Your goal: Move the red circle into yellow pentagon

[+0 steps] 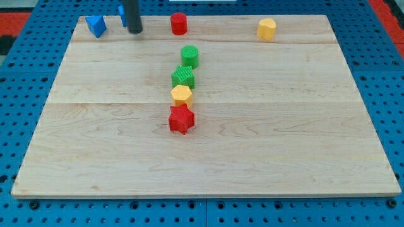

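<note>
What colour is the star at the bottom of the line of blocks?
Red. The red star shows clearly in the camera view, just below the yellow hexagon.

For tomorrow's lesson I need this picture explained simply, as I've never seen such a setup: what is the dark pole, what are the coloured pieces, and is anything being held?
One camera looks down at a wooden board. The dark pole is the robot arm's rod; my tip only pushes, so nothing is held. It sits at the view's top left, to the right of a blue block and another blue block partly hidden behind it. To its right stand the red circle and, farther right, the yellow pentagon, well apart. Mid-board a column runs downward: green circle, green block, yellow hexagon, red star.
</note>
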You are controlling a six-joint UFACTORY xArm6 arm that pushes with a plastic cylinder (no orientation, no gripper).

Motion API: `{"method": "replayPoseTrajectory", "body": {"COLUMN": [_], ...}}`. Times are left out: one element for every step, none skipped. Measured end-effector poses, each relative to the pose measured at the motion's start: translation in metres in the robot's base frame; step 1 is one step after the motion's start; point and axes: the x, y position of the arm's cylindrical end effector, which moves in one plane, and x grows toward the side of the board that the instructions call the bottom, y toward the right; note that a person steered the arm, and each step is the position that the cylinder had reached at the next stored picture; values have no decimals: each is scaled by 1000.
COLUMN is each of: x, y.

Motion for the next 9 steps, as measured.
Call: {"method": "replayPoseTrajectory", "body": {"x": [-4, -52, -46, 7, -18, -38, -67, -70, -31], "y": [-93, -78, -74, -36, 23, 30, 40, 93, 184]}}
